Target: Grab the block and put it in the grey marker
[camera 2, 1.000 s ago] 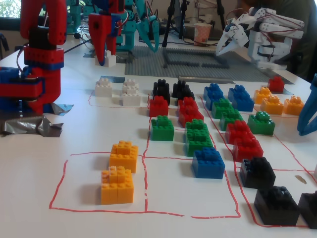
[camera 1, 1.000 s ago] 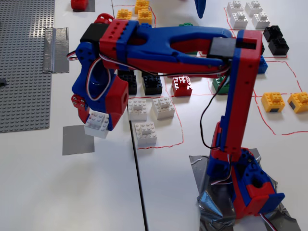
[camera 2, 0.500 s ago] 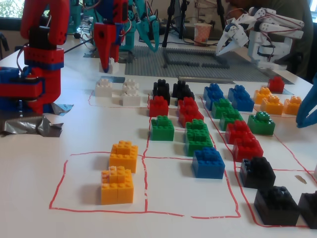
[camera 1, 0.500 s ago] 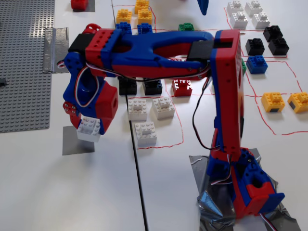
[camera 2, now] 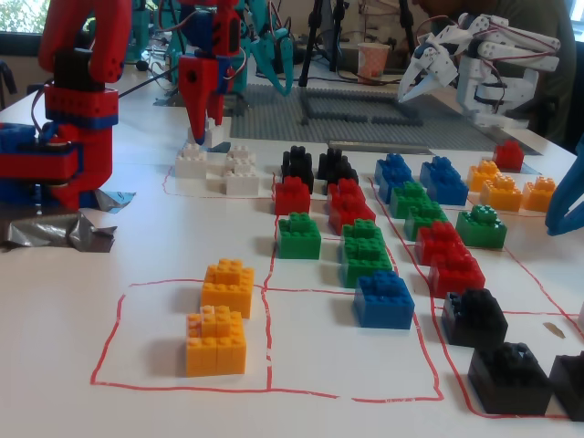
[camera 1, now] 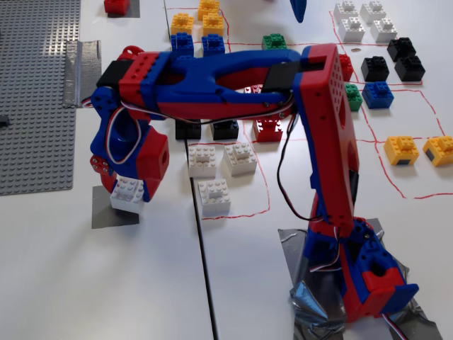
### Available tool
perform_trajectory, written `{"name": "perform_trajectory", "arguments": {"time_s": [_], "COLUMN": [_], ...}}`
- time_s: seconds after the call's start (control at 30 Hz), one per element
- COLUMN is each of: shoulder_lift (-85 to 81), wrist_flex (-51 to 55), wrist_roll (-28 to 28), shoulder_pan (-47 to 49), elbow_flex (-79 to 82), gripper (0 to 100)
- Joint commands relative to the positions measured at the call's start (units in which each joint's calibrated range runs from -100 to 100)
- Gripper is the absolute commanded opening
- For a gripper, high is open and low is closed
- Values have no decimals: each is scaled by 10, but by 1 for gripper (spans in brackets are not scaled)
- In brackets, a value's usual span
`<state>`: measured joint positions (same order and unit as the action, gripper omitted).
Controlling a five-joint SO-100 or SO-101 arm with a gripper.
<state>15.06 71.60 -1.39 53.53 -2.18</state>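
— What's in the claw [camera 1: 126, 193]?

— I see it clamped on the block [camera 1: 128, 194], a small white studded plastic brick, over the top edge of the grey marker [camera 1: 113, 215], a flat matte square of tape.

— Arm pose?

— Stretched level across the worktop [camera 1: 106, 283], wrist bent straight down. Three more white bricks [camera 1: 214, 196] sit inside a red-outlined box just beside it.

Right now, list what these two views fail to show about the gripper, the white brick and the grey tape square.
- Jaw contact: in a fixed view the gripper and its red housing cover the sides of the white brick.
- Brick's underside: whether it touches the grey tape square cannot be told; the brick overlaps the patch's upper part.
- In a fixed view the gripper is far and small; the held brick and tape square are indistinct behind the loose white bricks.
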Motion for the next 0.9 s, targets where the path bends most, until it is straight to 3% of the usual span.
{"name": "perform_trajectory", "arguments": {"time_s": [0.0, 0.13, 0.17, 0.87], "shoulder_lift": [-18, -10, -7, 11], "wrist_flex": [-4, -14, -16, 32], "wrist_roll": [-2, -4, 0, 17], "shoulder_pan": [7, 10, 11, 45], "elbow_flex": [-48, -48, -48, -136], "gripper": [9, 12, 17, 30]}}
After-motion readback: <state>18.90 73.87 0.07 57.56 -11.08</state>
